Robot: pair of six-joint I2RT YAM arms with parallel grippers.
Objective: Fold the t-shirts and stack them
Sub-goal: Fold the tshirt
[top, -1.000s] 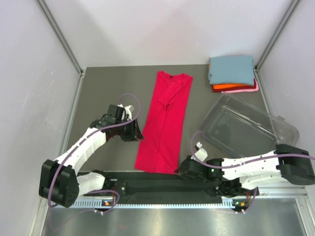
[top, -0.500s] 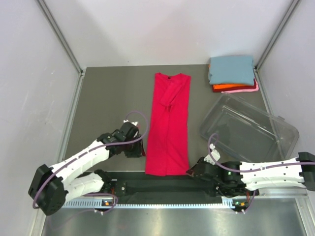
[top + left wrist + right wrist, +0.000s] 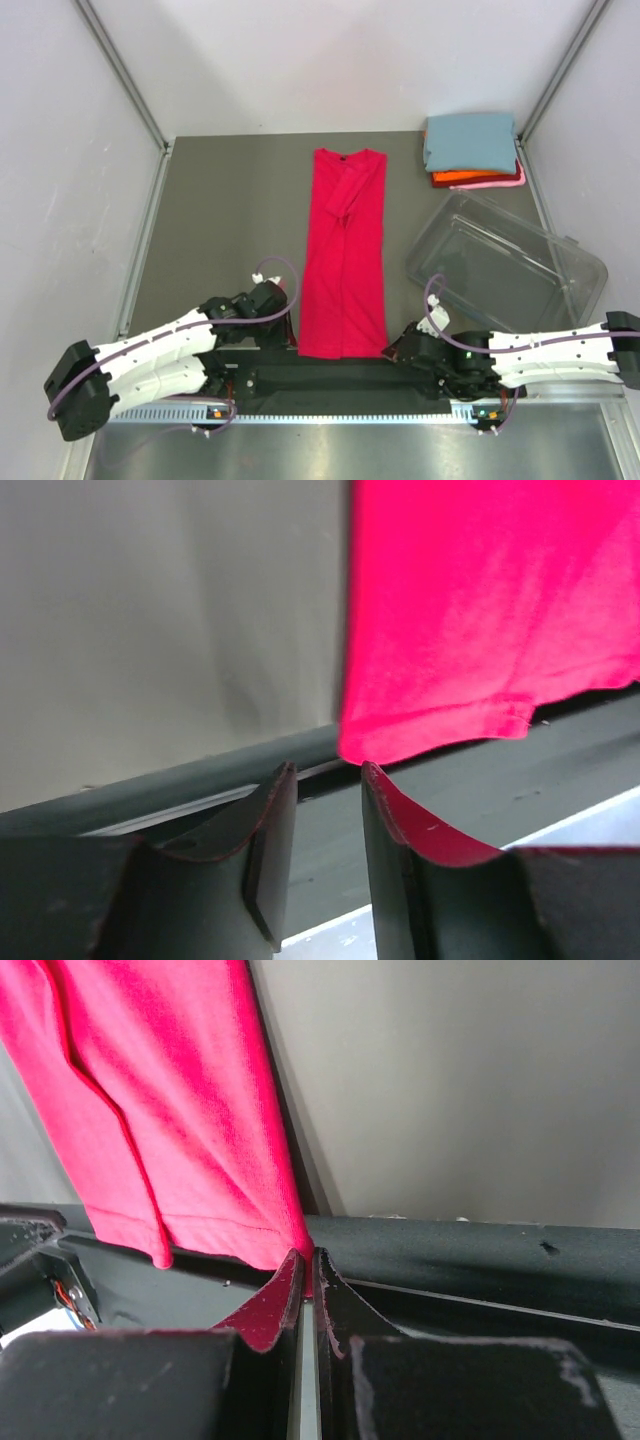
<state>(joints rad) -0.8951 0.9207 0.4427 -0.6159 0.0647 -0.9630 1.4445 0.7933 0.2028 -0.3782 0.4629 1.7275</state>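
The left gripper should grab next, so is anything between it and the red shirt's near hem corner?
Nothing visible does. The left gripper is open, its fingertips just short of the crimson t-shirt's hem corner, with only empty space between.

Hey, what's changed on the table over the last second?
The left gripper came back toward the near edge, jaws open, to the red t-shirt's near left corner, not yet on it. The right gripper, shut on the near right corner, slid right, drawing the slanted hem straight. The folded stack and the clear tub stayed put.
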